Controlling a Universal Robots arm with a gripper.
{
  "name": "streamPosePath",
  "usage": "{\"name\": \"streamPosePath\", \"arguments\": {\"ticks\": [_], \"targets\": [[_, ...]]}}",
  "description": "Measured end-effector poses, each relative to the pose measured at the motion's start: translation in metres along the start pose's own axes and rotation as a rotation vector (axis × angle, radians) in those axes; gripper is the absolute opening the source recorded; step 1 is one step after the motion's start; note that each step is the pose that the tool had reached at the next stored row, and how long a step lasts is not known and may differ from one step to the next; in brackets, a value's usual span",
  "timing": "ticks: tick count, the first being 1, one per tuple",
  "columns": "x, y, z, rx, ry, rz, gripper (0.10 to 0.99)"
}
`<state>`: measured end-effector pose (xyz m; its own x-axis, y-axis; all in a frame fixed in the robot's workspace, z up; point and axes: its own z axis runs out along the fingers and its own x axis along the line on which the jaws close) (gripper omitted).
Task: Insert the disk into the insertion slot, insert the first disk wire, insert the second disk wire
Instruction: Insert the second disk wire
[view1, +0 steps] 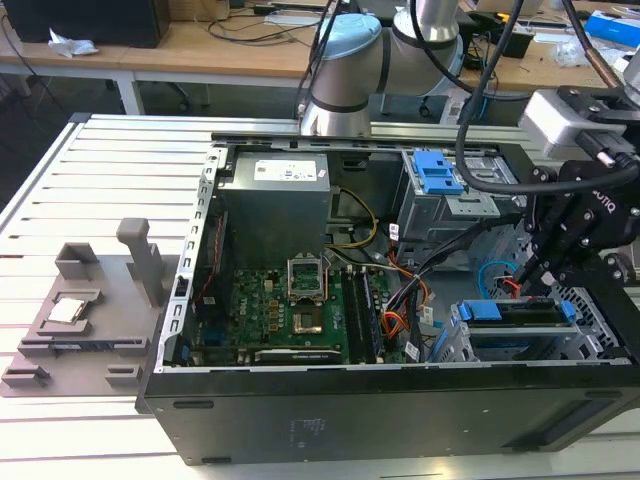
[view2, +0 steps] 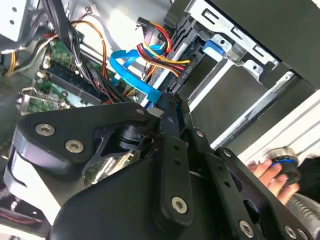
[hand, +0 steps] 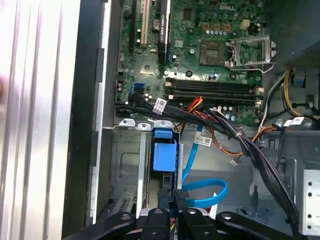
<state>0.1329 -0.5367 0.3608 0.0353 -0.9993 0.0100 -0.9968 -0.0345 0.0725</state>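
Right, status at the drive end of the case:

Disk: the disk (view1: 520, 318) sits in the insertion slot (view1: 462, 345), at the exterior view's right, front corner of the case. It looks seated, though I can't confirm how deep.

Disk look: flat dark-grey slab with a bright blue carrier showing at both ends. It lies level and square to the cage. Its label isn't readable from here.

Slot look: silver perforated sheet metal, only slightly wider than the drive.

Gripper: the gripper (view1: 527, 268) hangs just above the back edge of the disk, with its fingers drawn together at the tips in both wrist views (view2: 169, 100). They pinch the light blue cable.

First disk wire: the flat light blue cable is right at the fingertips. Its plug end is hidden.

Risk 1: the light blue cable (hand: 205, 192) loops directly under the fingertips. It could easily get snagged.

Risk 2: the plug could meet the drive connector tilted, which would cause a jam or bent contacts.

Risk 3: the black cable bundle (hand: 250, 150) crosses close by, so any sideways travel drags it.

Risk 4: pushing on the plug could shift the disk if the carrier isn't latched.

Risk 5: a hand (view2: 265, 170) is near the case edge, inside arm reach.
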Motion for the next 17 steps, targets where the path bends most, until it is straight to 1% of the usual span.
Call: {"name": "streamPosePath", "arguments": {"ticks": [3,6,9,17], "targets": [[-0.0005,-0.0007,0.0084,-0.001,0.0002,0.012,0.165],[-0.0010,-0.0017,0.0145,-0.002,0.0086,0.013,0.165],[-0.0017,-0.0022,0.0166,-0.002,0.0105,0.013,0.165],[-0.0030,-0.0041,0.0167,-0.002,0.0104,0.012,0.165]]}}
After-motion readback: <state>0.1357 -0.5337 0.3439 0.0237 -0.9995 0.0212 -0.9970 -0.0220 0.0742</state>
